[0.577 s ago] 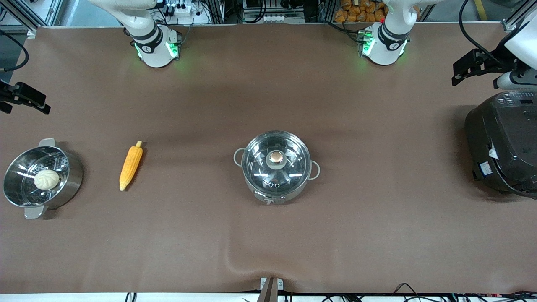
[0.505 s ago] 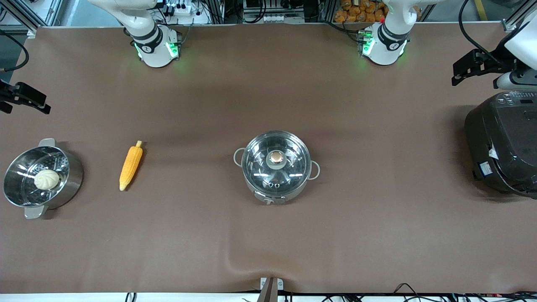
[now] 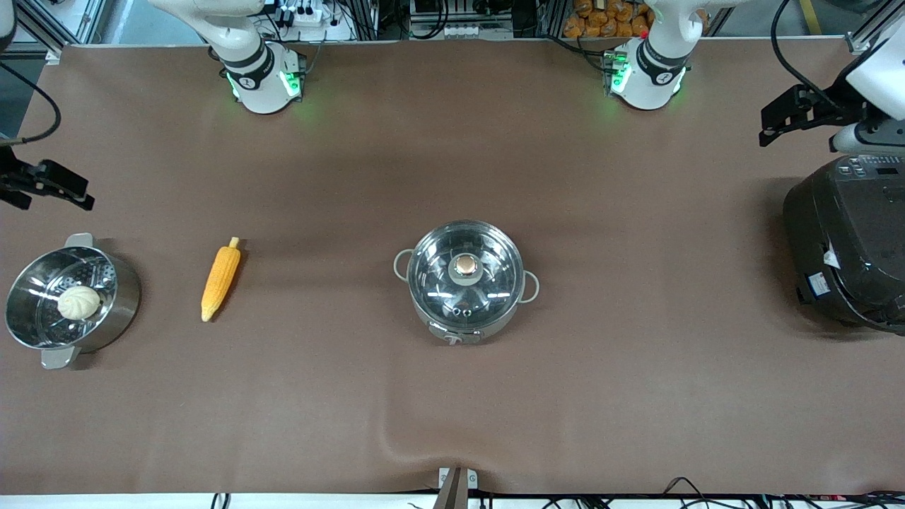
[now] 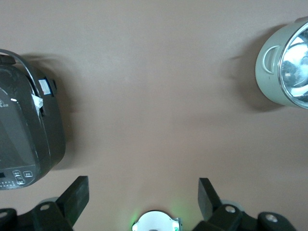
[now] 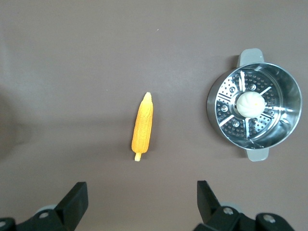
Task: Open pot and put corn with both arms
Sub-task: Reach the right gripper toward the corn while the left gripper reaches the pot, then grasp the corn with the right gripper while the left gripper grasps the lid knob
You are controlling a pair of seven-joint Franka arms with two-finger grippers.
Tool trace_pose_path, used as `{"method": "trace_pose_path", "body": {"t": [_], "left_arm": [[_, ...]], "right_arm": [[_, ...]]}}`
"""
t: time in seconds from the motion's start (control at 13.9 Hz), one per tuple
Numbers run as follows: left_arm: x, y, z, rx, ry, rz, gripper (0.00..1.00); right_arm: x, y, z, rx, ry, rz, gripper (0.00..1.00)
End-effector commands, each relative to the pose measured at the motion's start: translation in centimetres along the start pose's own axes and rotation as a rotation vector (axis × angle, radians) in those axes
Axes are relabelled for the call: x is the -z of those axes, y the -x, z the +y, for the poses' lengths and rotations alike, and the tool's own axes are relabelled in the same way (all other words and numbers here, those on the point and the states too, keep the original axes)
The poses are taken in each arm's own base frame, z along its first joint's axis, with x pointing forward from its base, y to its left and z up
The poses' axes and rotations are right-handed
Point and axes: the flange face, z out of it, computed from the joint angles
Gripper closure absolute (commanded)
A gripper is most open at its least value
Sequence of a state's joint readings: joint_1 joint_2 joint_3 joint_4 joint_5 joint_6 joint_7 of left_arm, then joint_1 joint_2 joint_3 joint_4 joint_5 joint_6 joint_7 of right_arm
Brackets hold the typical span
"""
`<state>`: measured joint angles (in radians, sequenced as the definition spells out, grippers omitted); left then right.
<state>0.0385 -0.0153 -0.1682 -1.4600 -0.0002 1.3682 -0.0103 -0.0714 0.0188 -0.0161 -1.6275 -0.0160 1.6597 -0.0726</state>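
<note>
- The brown table (image 3: 452, 396) fills pretty much the whole front view, with both arm bases along its edge farthest from the front camera.
- Big black rice cooker (image 3: 848, 244) sits at the left arm's end of the table, off to one side of the left gripper (image 4: 143, 195), which hangs up in the air with its fingers spread wide and nothing between them.
- The pot (image 3: 466, 280) is mid-table, well apart from both grippers, toward the right arm's end from the left one. Glass lid (image 3: 466, 274) is on it, copper knob (image 3: 466, 264) dead center, so it's not opened yet.
- Steel steamer pot (image 3: 71, 300) sits at the right arm's end, off to one side of the right gripper (image 5: 142, 199), which is also up high, fingers released wide and holding nothing.
- The corn (image 3: 220, 280) lies flat on the table between the steamer pot and the pot, much closer to the steamer, near the spot under the right gripper. Pale stub end points toward the arm bases. Nothing's touching it.
- A pale round bun (image 3: 78, 302) sits on the steamer's perforated insert.
</note>
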Motion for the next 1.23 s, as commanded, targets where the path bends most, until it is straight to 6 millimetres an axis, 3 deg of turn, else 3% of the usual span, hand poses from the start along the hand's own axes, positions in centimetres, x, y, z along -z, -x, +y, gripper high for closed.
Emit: {"method": "trace_pose_path", "body": {"t": [0.0,0.22,0.43,0.72,0.94,1.01,1.15], "left_arm": [[-0.7,-1.5,1.9,-0.044,-0.022,-0.014,0.0],[-3.3,-4.2,4.6,-0.023,-0.011,-0.052,0.0],[-5.5,-7.0,9.1,0.016,0.002,-0.004,0.0],[-10.4,-10.1,16.9,0.086,0.03,0.046,0.0],[-14.4,-11.7,23.3,0.125,0.064,0.098,0.0],[-15.8,-12.0,25.5,0.141,0.075,0.11,0.0],[-19.2,-12.2,30.7,0.161,0.101,0.142,0.0]], "right_arm": [[-2.8,-0.9,-0.6,-0.002,-0.009,-0.016,0.0],[-7.4,-1.7,-0.7,0.0,-0.008,0.007,0.0],[-12.6,-1.5,-1.5,0.011,-0.009,0.008,0.0],[-18.8,-2.4,-1.0,0.005,-0.009,-0.017,0.0],[-25.2,-3.0,0.3,-0.017,-0.009,-0.036,0.0],[-28.3,-2.7,0.9,-0.027,-0.013,-0.083,0.0],[-34.4,-2.5,-1.3,-0.032,-0.046,-0.167,0.0]]}}
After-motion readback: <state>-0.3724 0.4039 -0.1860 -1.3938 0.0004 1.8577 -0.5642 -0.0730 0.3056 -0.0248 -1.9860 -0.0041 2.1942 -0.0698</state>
